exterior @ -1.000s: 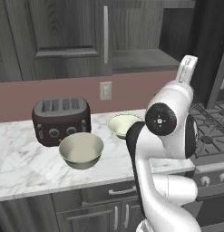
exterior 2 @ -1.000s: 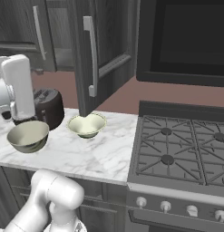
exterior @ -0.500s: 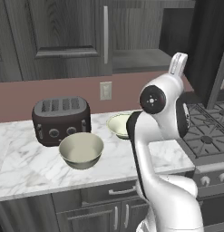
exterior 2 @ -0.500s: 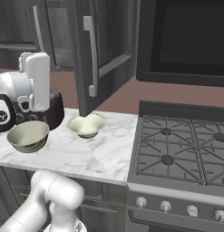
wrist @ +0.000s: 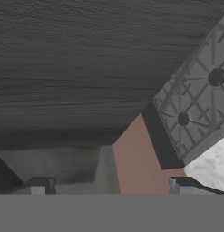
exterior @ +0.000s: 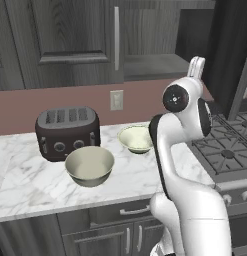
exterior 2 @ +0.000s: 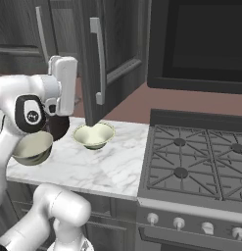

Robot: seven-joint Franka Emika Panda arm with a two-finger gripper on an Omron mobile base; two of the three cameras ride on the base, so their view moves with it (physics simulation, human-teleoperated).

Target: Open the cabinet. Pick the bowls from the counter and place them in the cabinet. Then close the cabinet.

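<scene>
The cabinet (exterior: 70, 40) hangs above the counter (exterior: 25, 185). Its left door is shut, and its right door (exterior 2: 115, 54) stands swung out with a long silver handle (exterior 2: 98, 61). The larger beige-grey bowl (exterior: 90, 165) sits near the counter's front. Behind it, to the right, sits the smaller whitish bowl (exterior: 136, 138), which also lies below the open door (exterior 2: 94, 136). My gripper (wrist: 109, 186) is open and holds nothing, with dark fingertips (wrist: 38, 183) wide apart. My hand (exterior 2: 63, 86) is raised above both bowls, left of the open door.
A dark toaster (exterior: 67, 132) stands at the back of the counter, behind the larger bowl. A black gas stove (exterior 2: 201, 162) adjoins the counter on the right, under a dark appliance front (exterior 2: 201, 44). An outlet (exterior: 116, 100) is on the reddish backsplash.
The arm has lifted its elbow, and the hand has swung up and to the right, toward the open cabinet door. Bowls, toaster and doors have not moved.
</scene>
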